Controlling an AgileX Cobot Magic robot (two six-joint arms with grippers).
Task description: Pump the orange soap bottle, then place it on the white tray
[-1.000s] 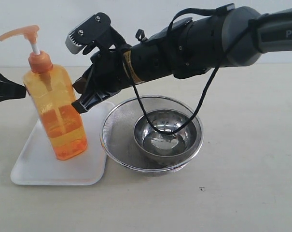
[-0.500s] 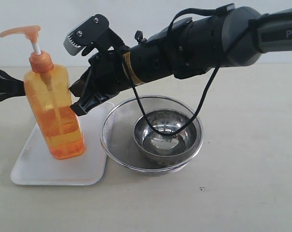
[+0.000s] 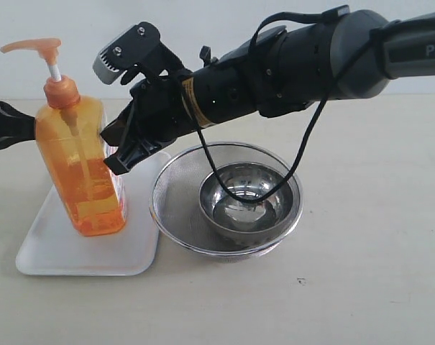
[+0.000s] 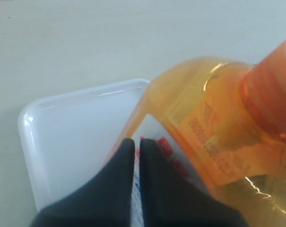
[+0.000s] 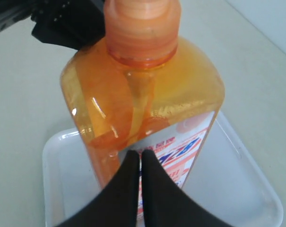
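The orange soap bottle stands on the white tray, leaning slightly, its pump head raised. My right gripper is shut, and its tips touch the bottle's right side. My left gripper is shut too, tips against the bottle's left shoulder. In the left wrist view the shut gripper rests on the label of the bottle, above the tray. In the right wrist view the shut gripper meets the label of the bottle, with the tray below.
A round steel mesh strainer holding a steel bowl sits right beside the tray, under the right arm. A black cable hangs in a loop from that arm, passing in front of the bowl. Beige tabletop lies in front and to the right.
My right gripper has pushed left against the bottle. The bottle's base has slid a little left on the tray. The left gripper's tip has risen slightly.
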